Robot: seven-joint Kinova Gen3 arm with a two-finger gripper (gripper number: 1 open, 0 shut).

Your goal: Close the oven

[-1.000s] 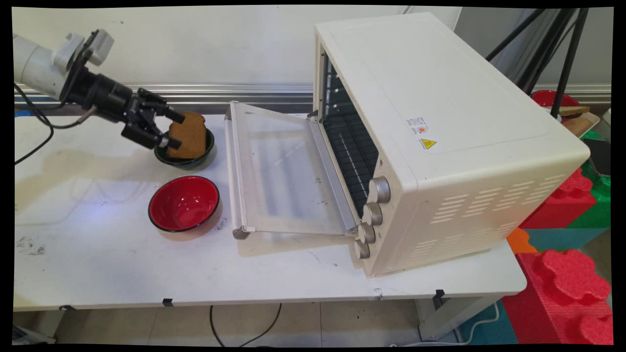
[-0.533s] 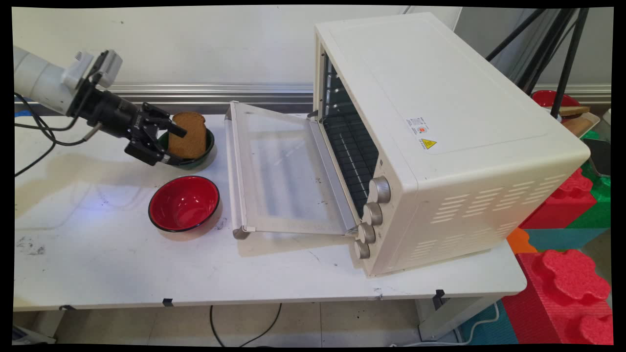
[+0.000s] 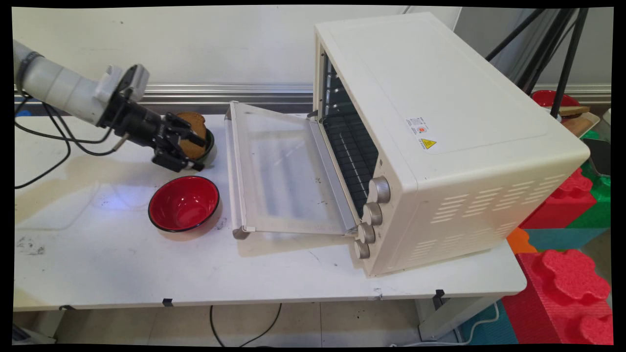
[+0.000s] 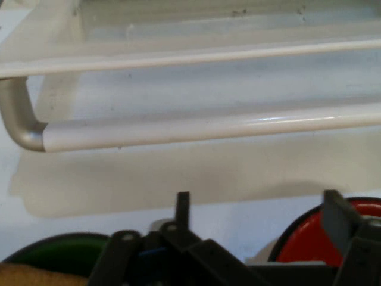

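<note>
White counter (image 3: pixel 98 264) before a pale wall, carrying a cream toaster oven (image 3: pixel 440 122) on the right, its glass door (image 3: pixel 279 166) folded down flat. Left of the door, a dark green bowl (image 3: pixel 211 142) holding a brown slice of bread (image 3: pixel 195 124) propped on edge; nearer the camera, a red bowl (image 3: pixel 183 203). Black gripper (image 3: pixel 201 155) reaching in low from the left, fingers (image 4: pixel 183 205) spread wide and gripping nothing, right at the green bowl's near rim. Seen from the hand, bread down at the lower left, outside the left finger rather than between the two; door handle (image 4: pixel 178 128) straight ahead.
</note>
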